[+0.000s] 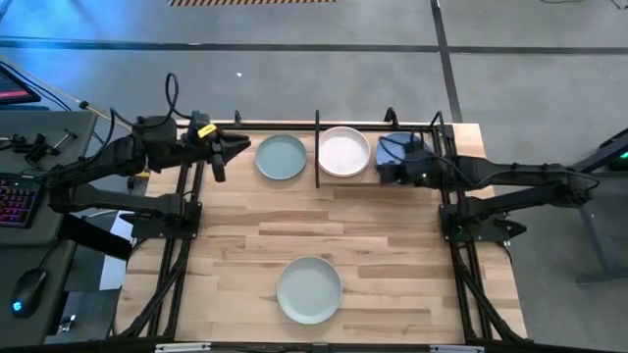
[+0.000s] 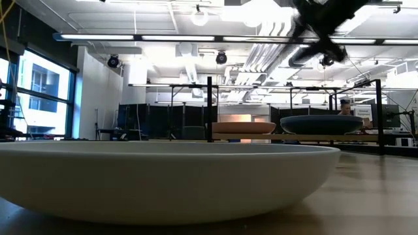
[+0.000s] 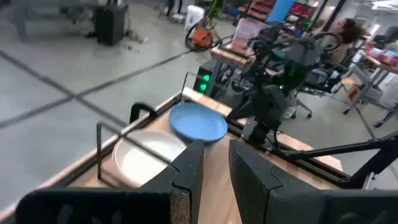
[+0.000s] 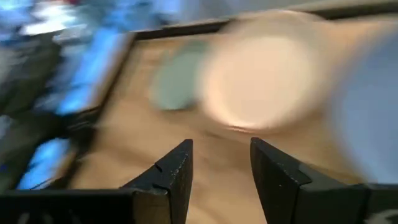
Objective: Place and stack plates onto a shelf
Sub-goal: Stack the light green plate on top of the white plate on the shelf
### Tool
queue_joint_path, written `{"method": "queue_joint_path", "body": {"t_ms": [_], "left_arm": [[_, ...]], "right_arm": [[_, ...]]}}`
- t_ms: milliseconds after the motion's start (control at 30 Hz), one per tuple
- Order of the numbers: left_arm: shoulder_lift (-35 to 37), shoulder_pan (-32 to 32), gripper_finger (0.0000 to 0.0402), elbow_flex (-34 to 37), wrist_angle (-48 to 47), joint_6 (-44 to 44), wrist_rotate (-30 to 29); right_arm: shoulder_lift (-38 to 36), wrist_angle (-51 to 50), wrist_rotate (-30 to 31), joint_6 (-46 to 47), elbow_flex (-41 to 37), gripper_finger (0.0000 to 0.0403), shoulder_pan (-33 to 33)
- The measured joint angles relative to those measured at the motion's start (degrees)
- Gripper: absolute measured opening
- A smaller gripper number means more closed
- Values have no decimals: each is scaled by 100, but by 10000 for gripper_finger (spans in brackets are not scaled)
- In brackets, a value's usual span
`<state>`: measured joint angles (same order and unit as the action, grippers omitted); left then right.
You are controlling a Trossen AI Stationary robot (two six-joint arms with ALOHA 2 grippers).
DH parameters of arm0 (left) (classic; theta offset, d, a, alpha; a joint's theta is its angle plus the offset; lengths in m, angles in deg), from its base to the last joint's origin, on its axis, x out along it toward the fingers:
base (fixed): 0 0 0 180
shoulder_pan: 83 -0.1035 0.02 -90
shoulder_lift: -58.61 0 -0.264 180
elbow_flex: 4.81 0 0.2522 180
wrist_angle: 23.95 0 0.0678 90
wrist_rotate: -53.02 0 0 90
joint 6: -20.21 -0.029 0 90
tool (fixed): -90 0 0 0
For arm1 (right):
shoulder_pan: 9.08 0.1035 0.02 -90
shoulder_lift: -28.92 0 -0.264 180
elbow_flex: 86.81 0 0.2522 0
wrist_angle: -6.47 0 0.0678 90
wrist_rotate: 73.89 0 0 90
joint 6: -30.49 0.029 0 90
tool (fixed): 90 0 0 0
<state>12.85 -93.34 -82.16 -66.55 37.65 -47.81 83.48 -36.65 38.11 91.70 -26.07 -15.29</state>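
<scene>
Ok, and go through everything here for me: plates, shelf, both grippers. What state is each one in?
Left gripper: open, empty, at the shelf's left end.
Right gripper: open, empty, at the shelf's right end.
Sage green plate: flat, left bay.
White plate: flat, right bay.
Blue plate: beside the white plate, not gripped.
Pale plate: on the table front, unshelved.
Shelf: nothing stacked yet.

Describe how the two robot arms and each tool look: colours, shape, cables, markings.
Both arms are dark, slim and jointed. The left arm carries black cables looping above it and a yellow tag near its tool. The right arm shows a small green light near its tool. Each tool has two dark, angular fingers with flat inner faces.
</scene>
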Motion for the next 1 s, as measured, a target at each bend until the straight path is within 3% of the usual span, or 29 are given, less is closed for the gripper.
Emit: {"method": "queue_joint_path", "body": {"t_ms": [167, 367, 600, 1000], "left_arm": [[-59, -1, 66, 143, 755, -327, 427], [-62, 0, 66, 796, 1995, -133, 1370], [-68, -1, 66, 1610, 3083, 414, 1597], [-90, -12, 66, 1640, 2676, 312, 1416]], "right_arm": [[396, 2453, -861, -1479, 0, 140, 2], [630, 4234, -1053, -2578, 0, 140, 0], [620, 4447, -1309, -3081, 2, 140, 0], [619, 4445, -1311, -2990, 2, 140, 0]]}}
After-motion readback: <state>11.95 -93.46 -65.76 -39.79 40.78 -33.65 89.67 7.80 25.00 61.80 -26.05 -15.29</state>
